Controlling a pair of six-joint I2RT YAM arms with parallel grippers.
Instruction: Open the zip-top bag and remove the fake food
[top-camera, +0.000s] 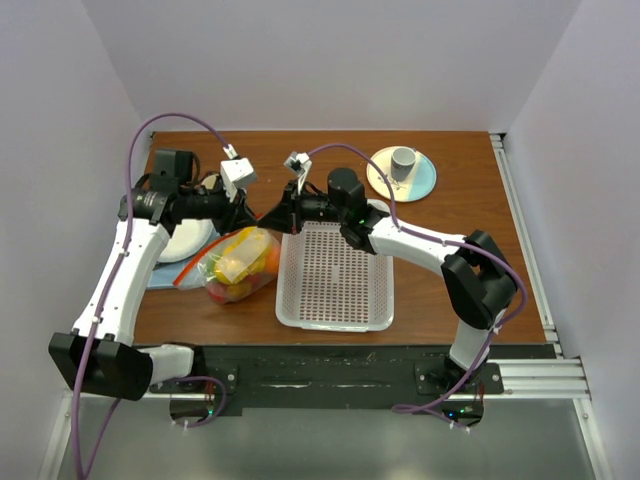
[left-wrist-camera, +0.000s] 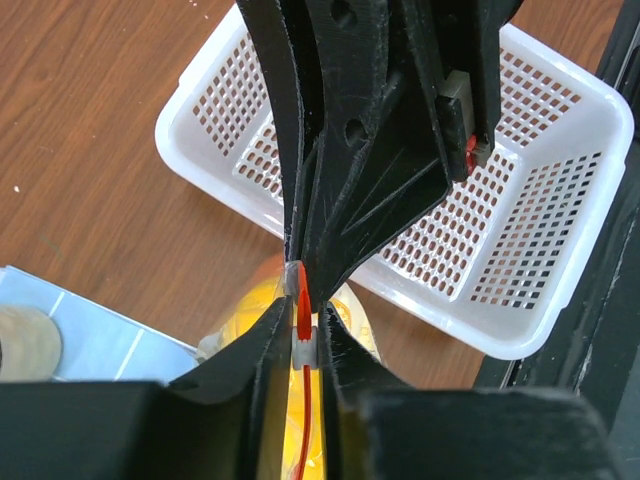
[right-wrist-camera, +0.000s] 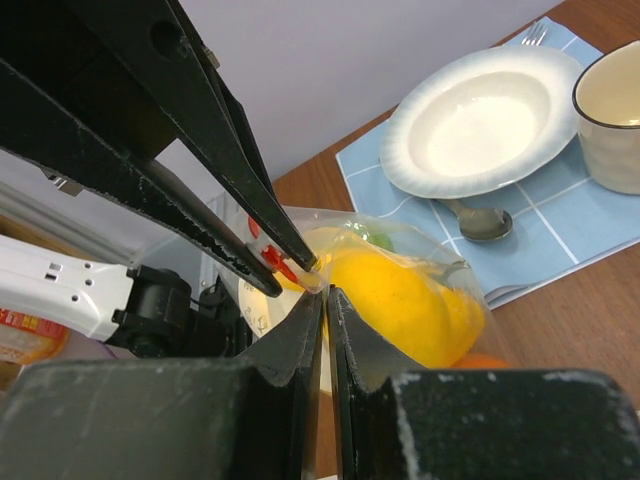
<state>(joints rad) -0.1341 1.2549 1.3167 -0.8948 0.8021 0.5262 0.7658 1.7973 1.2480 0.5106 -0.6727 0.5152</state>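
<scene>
The clear zip-top bag (top-camera: 238, 265) lies left of the white basket, its top corner lifted between my two grippers. Yellow, orange and green fake food (right-wrist-camera: 400, 300) shows through the plastic. My left gripper (top-camera: 257, 213) is shut on the white slider of the orange-red zip strip (left-wrist-camera: 301, 315); in the left wrist view the left gripper (left-wrist-camera: 302, 338) has both fingers against the slider. Facing it tip to tip, my right gripper (top-camera: 279, 213) pinches the bag's edge just beyond the slider. In the right wrist view the right gripper (right-wrist-camera: 325, 297) is shut on that thin plastic corner.
The white perforated basket (top-camera: 335, 318) stands right of the bag, under the right arm. A plate (top-camera: 425, 182) with a grey cup (top-camera: 403, 160) is at the back right. On the left a blue cloth (right-wrist-camera: 580, 220) holds a white bowl (right-wrist-camera: 480, 120), a spoon (right-wrist-camera: 485, 222) and a mug (right-wrist-camera: 612, 110).
</scene>
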